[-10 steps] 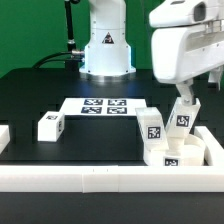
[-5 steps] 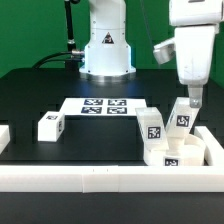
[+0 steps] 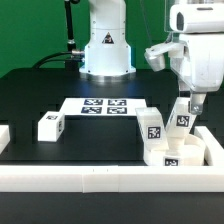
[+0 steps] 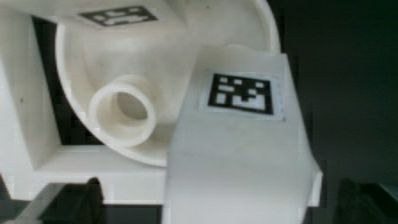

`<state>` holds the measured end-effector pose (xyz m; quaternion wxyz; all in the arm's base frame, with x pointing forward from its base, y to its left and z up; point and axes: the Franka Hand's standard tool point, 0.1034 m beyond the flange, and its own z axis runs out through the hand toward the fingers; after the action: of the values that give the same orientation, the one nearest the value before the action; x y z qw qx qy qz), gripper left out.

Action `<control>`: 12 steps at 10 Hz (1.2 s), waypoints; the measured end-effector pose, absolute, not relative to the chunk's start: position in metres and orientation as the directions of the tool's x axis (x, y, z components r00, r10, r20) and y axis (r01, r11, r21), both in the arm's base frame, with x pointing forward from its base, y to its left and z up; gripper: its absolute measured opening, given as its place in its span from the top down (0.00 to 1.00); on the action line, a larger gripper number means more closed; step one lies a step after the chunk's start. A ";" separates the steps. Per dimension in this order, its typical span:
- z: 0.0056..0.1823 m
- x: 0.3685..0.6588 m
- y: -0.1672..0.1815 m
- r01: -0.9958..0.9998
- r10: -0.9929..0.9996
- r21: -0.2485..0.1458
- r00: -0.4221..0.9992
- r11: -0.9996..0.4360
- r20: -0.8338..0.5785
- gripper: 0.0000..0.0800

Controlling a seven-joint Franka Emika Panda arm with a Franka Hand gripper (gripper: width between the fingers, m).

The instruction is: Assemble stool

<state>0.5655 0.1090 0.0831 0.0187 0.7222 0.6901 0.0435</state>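
Note:
The white round seat [image 3: 170, 152] lies in the corner of the rails at the exterior view's right. Two tagged legs stand on it: one [image 3: 153, 127] towards the left, one [image 3: 182, 120] under my gripper [image 3: 192, 102]. In the wrist view this leg [image 4: 240, 110] runs down between my dark fingers [image 4: 71, 203], with a gap showing on each side, so my gripper [image 4: 214, 208] is open around it. The seat [image 4: 71, 60] shows a round socket [image 4: 128, 108], and the other leg's tag [image 4: 121, 14] shows beyond. A third leg [image 3: 50, 125] lies loose at the left.
The marker board [image 3: 103, 105] lies mid-table before the robot base [image 3: 106, 45]. Long white rails [image 3: 80, 177] border the front and the right side [image 3: 212, 148]. A rail end [image 3: 4, 135] sits at the left edge.
My hand has turned about the upright leg and moved a little left and down. The leg's tag faces the same way as before. The other parts have not moved.

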 end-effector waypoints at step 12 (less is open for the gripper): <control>0.081 0.565 0.097 0.761 0.761 0.026 0.645 -0.648 0.078 0.58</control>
<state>0.5655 0.0971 0.0810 -0.0044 0.9068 0.4196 0.0411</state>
